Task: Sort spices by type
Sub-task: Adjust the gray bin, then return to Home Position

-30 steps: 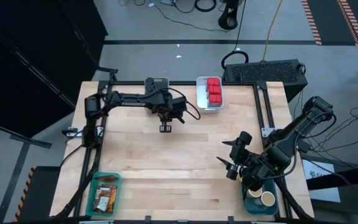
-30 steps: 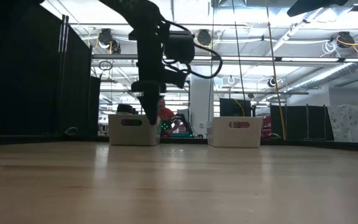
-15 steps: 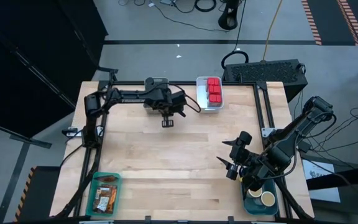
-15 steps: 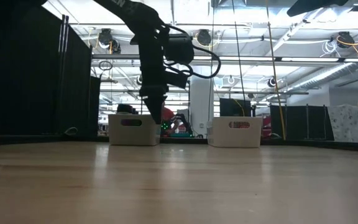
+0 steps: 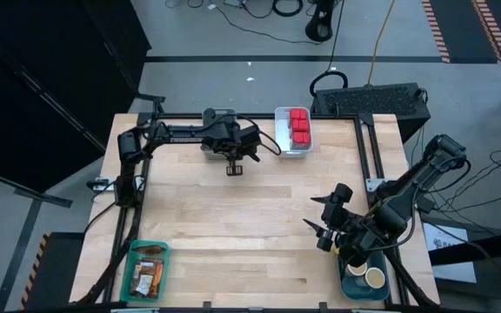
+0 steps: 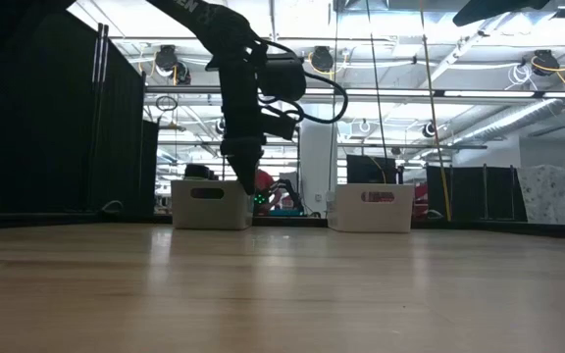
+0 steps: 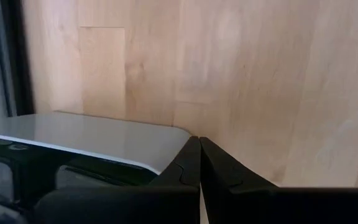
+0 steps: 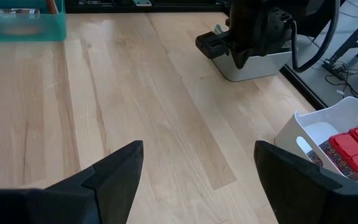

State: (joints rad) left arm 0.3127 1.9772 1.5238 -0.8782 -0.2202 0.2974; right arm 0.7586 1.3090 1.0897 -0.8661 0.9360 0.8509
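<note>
We see every spice binned, red tins (image 5: 300, 124) in the white bin (image 5: 282, 143), packets (image 5: 148, 274) in the teal bin (image 5: 130, 271), so the left gripper (image 5: 232, 169), pinched shut and empty, and the right gripper (image 5: 322, 235), spread wide and empty, should just retract clear of bins.

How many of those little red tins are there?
3 red tins show, stacked in a row inside the white bin at the table's far edge; others may sit hidden underneath them.

Tins (image 5: 300, 125) lie in the far bin (image 5: 279, 130); packets (image 5: 149, 274) (near-left corner) in another bin (image 5: 130, 276).
</note>
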